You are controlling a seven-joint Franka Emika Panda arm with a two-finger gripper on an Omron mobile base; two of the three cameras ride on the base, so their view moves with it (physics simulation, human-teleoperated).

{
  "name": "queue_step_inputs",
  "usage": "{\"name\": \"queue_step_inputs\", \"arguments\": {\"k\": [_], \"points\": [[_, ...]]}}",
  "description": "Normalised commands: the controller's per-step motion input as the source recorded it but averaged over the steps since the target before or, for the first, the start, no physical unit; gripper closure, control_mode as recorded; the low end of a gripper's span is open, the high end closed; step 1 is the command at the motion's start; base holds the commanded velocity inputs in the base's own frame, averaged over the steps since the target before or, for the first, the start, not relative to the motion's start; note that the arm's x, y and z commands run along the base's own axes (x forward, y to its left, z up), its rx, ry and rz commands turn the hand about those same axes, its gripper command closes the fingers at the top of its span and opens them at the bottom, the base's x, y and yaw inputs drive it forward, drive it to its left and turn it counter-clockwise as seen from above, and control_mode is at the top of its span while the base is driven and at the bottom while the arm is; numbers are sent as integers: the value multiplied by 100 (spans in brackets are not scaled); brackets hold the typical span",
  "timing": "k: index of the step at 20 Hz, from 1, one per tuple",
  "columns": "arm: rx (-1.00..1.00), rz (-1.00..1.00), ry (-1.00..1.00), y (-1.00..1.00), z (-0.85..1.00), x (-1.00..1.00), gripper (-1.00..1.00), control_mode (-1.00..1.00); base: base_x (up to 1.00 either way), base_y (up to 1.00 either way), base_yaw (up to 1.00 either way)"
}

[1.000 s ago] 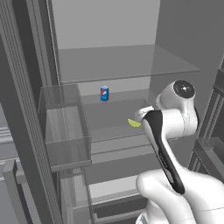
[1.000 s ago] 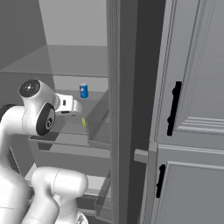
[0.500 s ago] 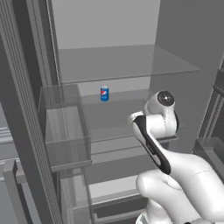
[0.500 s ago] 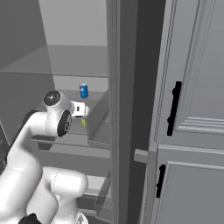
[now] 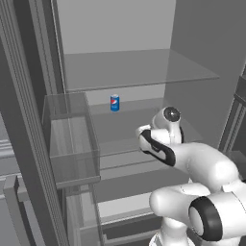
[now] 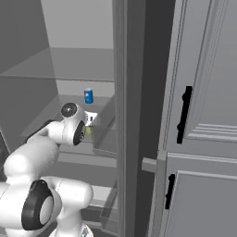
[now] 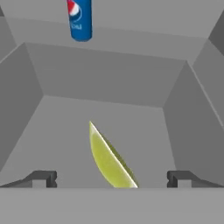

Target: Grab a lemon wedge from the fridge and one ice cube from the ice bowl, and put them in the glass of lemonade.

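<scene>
Hand view is looking along the gripper [image 7: 112,179] into the open fridge [image 7: 109,83]: going left to right, one dark fingertip is rising at about 8 o'clock, the lemon wedge [image 7: 109,159] is lying on the shelf floor between the two tips at about 6 o'clock, and the other fingertip is sitting at 4 o'clock. The jaws are standing wide apart with nothing between the pads yet; the wedge is slanting from upper left to lower right, and whether it is touching either finger I cannot tell. A blue soda can [image 7: 80,19] is standing further back at 12 o'clock.

In the left base view the can [image 5: 114,102] is showing at 11 o'clock on the glass shelf, and the white arm is reaching into the fridge at centre, hiding the wedge. In the right base view the can [image 6: 88,96] is standing at 10 o'clock, and a sliver of yellow wedge [image 6: 88,131] is peeking just beside the hand, left of the dark fridge door edge and the panelled cabinets [image 6: 203,115] at 3 o'clock.

As I judge it, the task is only beginning: the wedge is not yet grasped, and the ice cube and the drop into the lemonade are both left.

Against the earlier frames, the arm is sitting lower and deeper in the shelf bay, and the wedge that was showing beside the hand in the left base view is now covered by it. The can is staying put.
</scene>
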Motion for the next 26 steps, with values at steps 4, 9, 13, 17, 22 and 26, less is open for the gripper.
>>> {"name": "queue_step_inputs", "arguments": {"k": [4,9,13,17,22,26], "points": [[3,0,9,0,-16,0,-100,-100,0,0,0],[1,0,9,0,-38,22,-100,-100,0,0,0],[0,0,1,0,-26,42,-100,-100,0,0,0],[0,0,0,0,-27,34,100,-100,0,0,0],[-1,0,-2,0,-27,24,100,-100,0,0,0],[0,0,-1,0,-1,0,100,-100,0,0,0]]}}
